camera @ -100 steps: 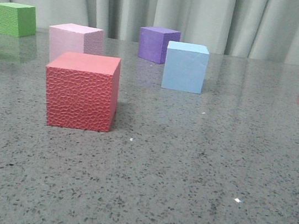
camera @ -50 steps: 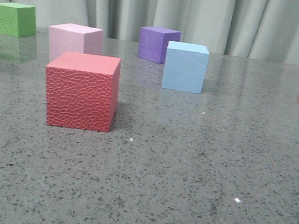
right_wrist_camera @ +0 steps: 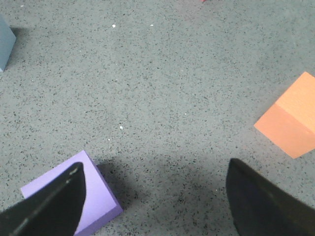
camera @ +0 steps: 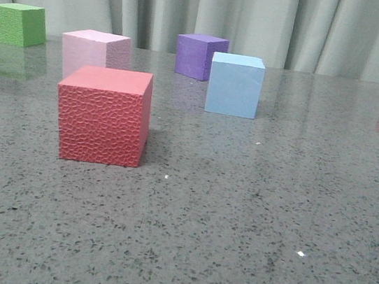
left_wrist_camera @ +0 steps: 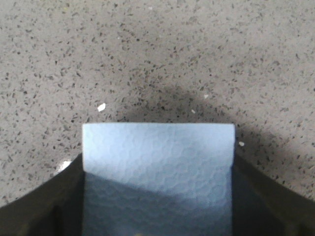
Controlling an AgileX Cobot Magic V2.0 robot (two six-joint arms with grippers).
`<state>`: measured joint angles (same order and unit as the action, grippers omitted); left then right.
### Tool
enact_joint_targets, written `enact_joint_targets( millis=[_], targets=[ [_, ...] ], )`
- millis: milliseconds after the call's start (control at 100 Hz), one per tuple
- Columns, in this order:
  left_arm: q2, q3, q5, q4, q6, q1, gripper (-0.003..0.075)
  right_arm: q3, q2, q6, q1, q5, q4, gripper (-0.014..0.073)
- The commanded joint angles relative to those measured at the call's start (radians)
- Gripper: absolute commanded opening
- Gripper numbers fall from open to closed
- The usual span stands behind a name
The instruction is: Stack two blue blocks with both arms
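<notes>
My left jaws (left_wrist_camera: 157, 196) pinch one blue block (left_wrist_camera: 157, 172) between their dark fingers (left_wrist_camera: 44, 206), which press against its two sides while it still rests on the speckled grey surface (left_wrist_camera: 157, 54). My right jaws (right_wrist_camera: 155, 196) are spread wide with nothing between them, hovering over the surface with a light purple cube (right_wrist_camera: 91, 199) by one finger and an orange cube (right_wrist_camera: 290, 118) well apart from the other. The second blue block (camera: 235, 85) sits on the surface just beside the darker purple cube (camera: 200, 55), which stands behind it, with the big red cube (camera: 103, 114) near it in front and a pale pink cube (camera: 95, 52) behind that red one.
</notes>
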<state>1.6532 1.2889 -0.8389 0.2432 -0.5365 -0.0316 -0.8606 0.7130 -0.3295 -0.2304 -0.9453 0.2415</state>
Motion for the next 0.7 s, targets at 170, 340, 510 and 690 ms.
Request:
enact_joint_targets(
  millis=[170, 340, 510, 690],
  targets=[
    [-0.04, 0.134, -0.112, 0.006, 0.094, -0.013, 0.0167, -0.024, -0.005, 0.011, 0.004, 0.065, 0.017, 0.058],
    [-0.04, 0.241, -0.191, 0.006, 0.154, -0.064, 0.0167, -0.024, -0.005, 0.011, 0.004, 0.065, 0.017, 0.058],
    [-0.04, 0.356, -0.223, 0.006, 0.17, -0.14, 0.0167, -0.024, -0.005, 0.011, 0.004, 0.065, 0.017, 0.058],
    [-0.04, 0.46, -0.224, 0.006, 0.177, -0.24, 0.0167, -0.024, -0.005, 0.011, 0.004, 0.065, 0.017, 0.058]
  ],
)
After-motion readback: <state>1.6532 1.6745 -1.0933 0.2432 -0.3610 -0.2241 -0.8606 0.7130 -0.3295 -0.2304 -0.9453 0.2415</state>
